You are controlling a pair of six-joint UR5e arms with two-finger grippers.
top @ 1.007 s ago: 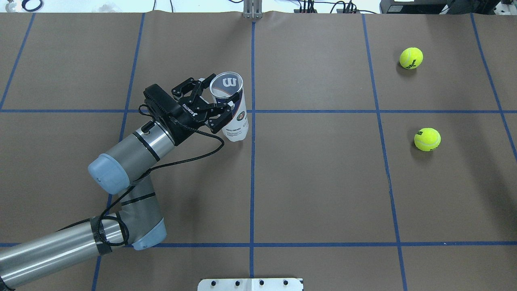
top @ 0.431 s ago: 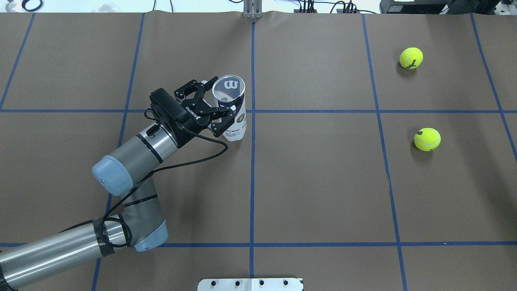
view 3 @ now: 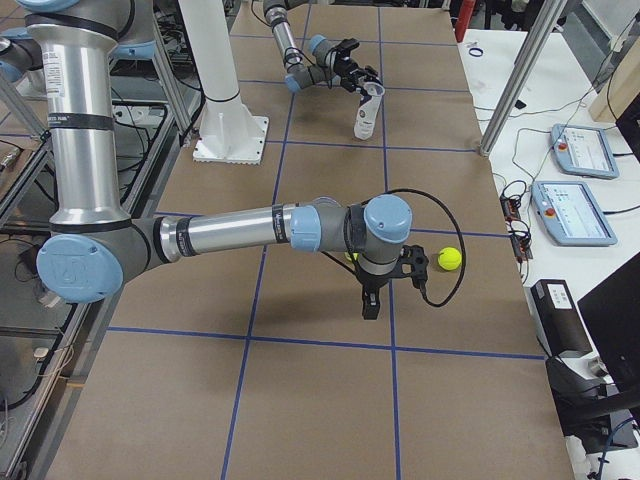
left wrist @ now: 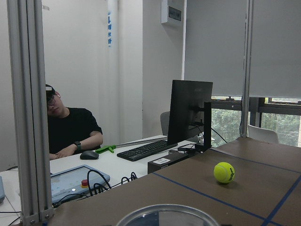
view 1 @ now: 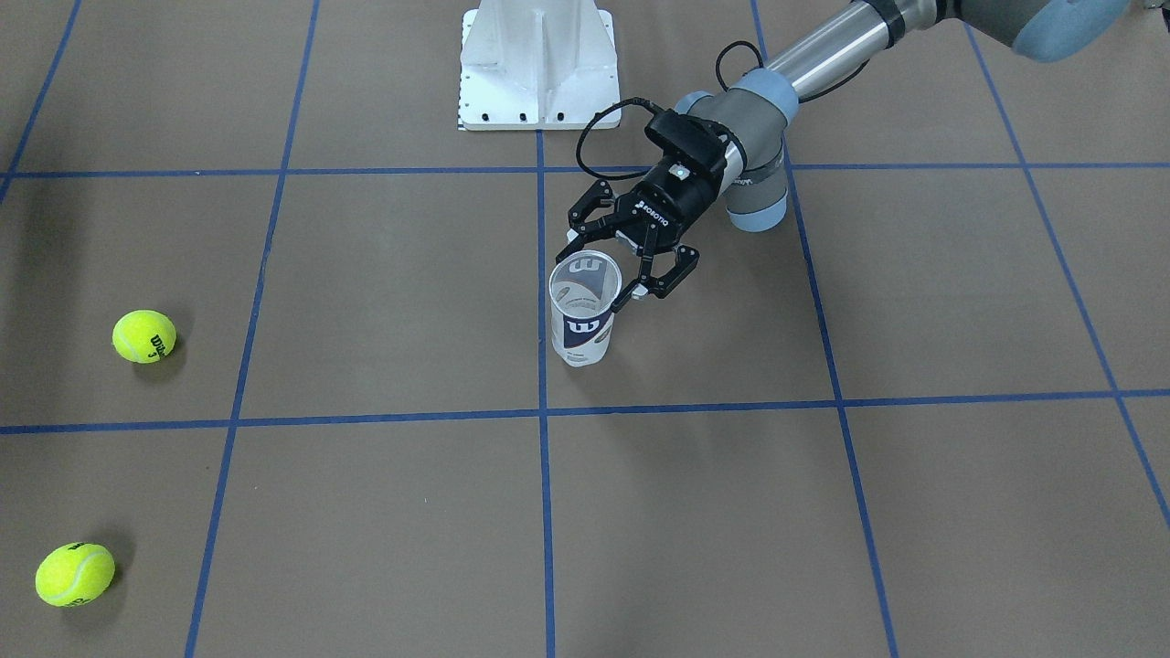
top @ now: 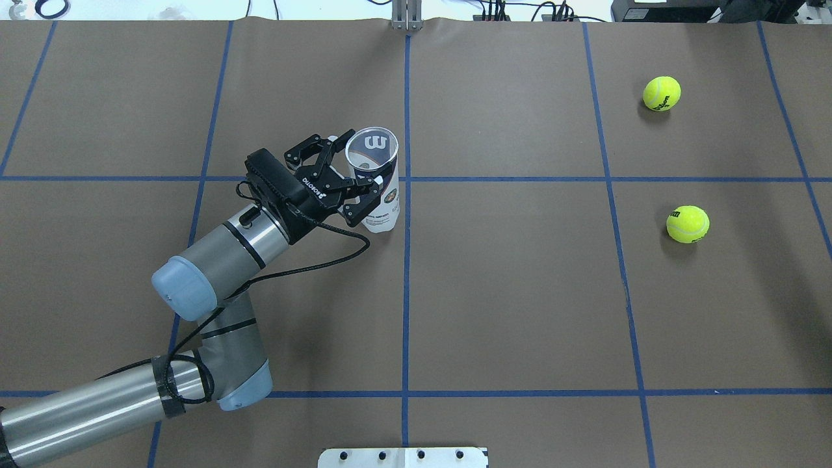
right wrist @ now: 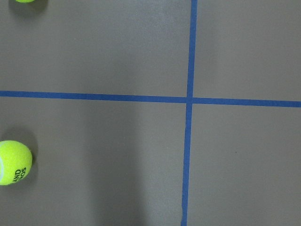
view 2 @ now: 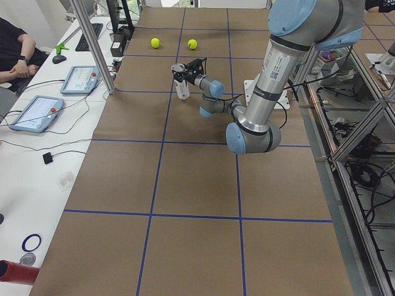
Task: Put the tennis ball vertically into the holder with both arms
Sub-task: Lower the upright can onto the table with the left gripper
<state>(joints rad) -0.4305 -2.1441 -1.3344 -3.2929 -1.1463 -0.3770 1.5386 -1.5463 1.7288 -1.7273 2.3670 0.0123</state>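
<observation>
Since a second ago, the left gripper (top: 353, 164) has shifted a little toward the robot's side of the table (top: 520, 312), and the holder (top: 383, 198) has gone with it. The gripper's two fingers are spread wide against opposite sides of the holder just under the open rim. I judge it clamped, because the can travels with it. The holder stands upright between those fingers, mouth up, with its base on or barely off the table; I cannot tell which.

The right gripper (view 3: 371, 296) hangs pointing down, high above the table. Its fingers are wide apart. The nearer ball (top: 688, 224) and the farther ball (top: 662, 93) lie below it and off to one side, at the edge of its wrist view. Both are well apart from the left gripper.

I expect the holder to be light, thin-walled and smooth, so a hard squeeze may flex it or let it slip. Holding it below the rim keeps the mouth free. The balls look light, felted and springy, and best taken across the middle.
</observation>
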